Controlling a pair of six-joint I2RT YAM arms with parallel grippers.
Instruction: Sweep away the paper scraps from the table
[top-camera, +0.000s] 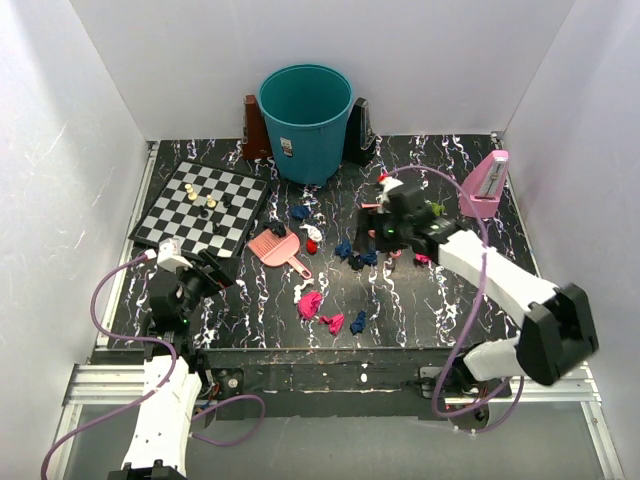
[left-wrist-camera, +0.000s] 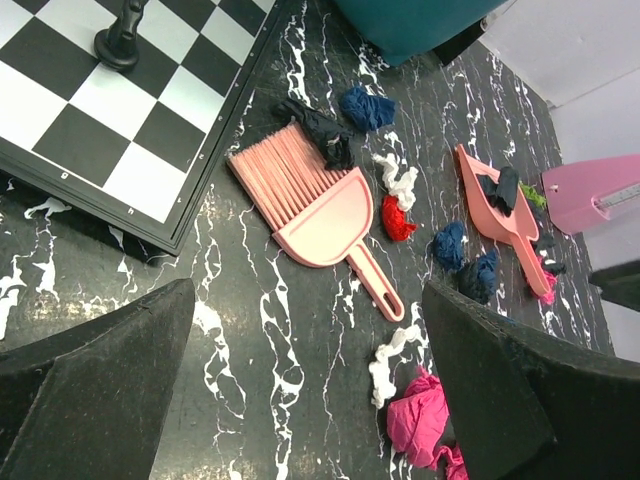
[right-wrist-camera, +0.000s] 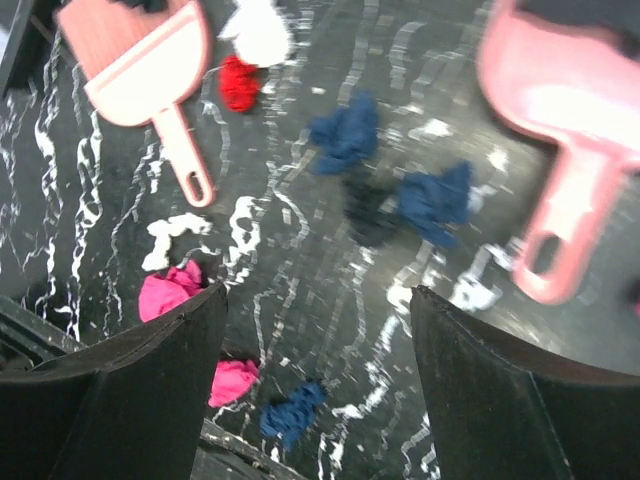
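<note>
- Two robot arms work over a black, marble-veined desk (top-camera: 420, 300) littered with paper scraps (right-wrist-camera: 345, 130): small crumpled wads in dark blue, pink, red and white.
- Most scraps lie in the middle of the desk, between a pink hand brush (left-wrist-camera: 320, 215) and a pink dustpan (right-wrist-camera: 570, 105). A few pink ones sit closer to the near edge.
- A dark wad rests on the dustpan's tray.
- The left tool (left-wrist-camera: 310, 370) hovers near a chessboard (left-wrist-camera: 90, 130), its jaws wide apart and holding nothing.
- The right tool (right-wrist-camera: 315, 370) hangs over the blue scraps just beside the dustpan, its jaws also spread and empty.
- The work looks to be at the pick-up stage, since neither brush nor dustpan is held.
- Next, the right tool likely needs to lower onto a handle and close. The right seems best placed for the brush.
- A teal bin (top-camera: 320, 150) stands at the back. Its small label is too tiny to read, and no other writing shows.
</note>
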